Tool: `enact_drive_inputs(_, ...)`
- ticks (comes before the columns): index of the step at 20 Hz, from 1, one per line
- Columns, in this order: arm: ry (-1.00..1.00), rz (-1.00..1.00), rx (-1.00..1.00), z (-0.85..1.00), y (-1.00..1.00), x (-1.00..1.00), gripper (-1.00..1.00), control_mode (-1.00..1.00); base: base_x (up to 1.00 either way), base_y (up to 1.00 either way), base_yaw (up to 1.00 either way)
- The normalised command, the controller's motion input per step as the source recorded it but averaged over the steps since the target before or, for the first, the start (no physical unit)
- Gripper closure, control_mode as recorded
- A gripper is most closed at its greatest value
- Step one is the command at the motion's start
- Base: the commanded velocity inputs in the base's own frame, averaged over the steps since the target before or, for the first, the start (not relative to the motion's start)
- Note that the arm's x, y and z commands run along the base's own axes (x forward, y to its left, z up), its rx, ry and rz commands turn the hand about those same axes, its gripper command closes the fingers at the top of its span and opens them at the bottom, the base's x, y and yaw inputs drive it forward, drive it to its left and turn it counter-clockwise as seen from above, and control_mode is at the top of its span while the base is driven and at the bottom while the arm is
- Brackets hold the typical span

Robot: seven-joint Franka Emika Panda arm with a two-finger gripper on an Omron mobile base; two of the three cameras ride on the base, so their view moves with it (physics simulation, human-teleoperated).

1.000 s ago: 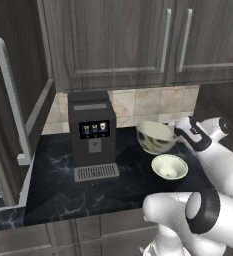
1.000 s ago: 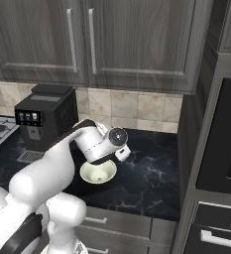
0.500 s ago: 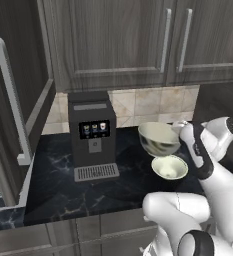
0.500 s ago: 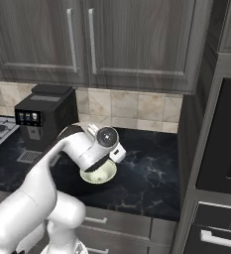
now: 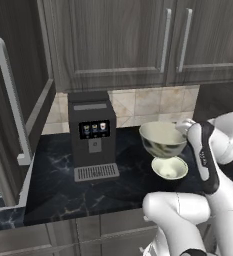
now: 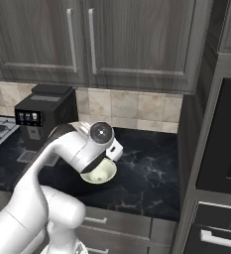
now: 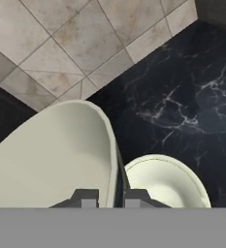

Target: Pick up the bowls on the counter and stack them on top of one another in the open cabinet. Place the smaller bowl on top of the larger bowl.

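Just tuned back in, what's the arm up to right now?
The gripper is shut on the rim of the deep cream mottled bowl and holds it up off the black marble-look counter. The shallow plain cream bowl sits on the counter just beneath it, right of the dark coffee machine. Nothing is stacked yet.

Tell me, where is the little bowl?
The little bowl sits on the black counter, right of the coffee machine, just beneath the big bowl the gripper holds up.
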Motion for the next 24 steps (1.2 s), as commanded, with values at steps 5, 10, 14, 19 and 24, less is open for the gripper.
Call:
enact_drive_inputs(5,0.01,0.04,-0.06,0.27,0.0,-0.2,1.0,-1.0,0.0,0.0,0.0)
enact_drive_inputs(10,-0.01,0.02,-0.1,0.2,0.0,-0.22,1.0,-1.0,0.0,0.0,0.0)
enact_drive_inputs(14,-0.04,0.01,-0.1,0.2,-0.01,-0.36,1.0,-1.0,0.0,0.0,0.0)
enact_drive_inputs(19,-0.04,0.01,-0.09,0.17,-0.01,-0.41,1.0,-1.0,0.0,0.0,0.0)
enact_drive_inputs(24,-0.01,0.01,-0.05,0.17,0.0,-0.41,1.0,-1.0,0.0,0.0,0.0)
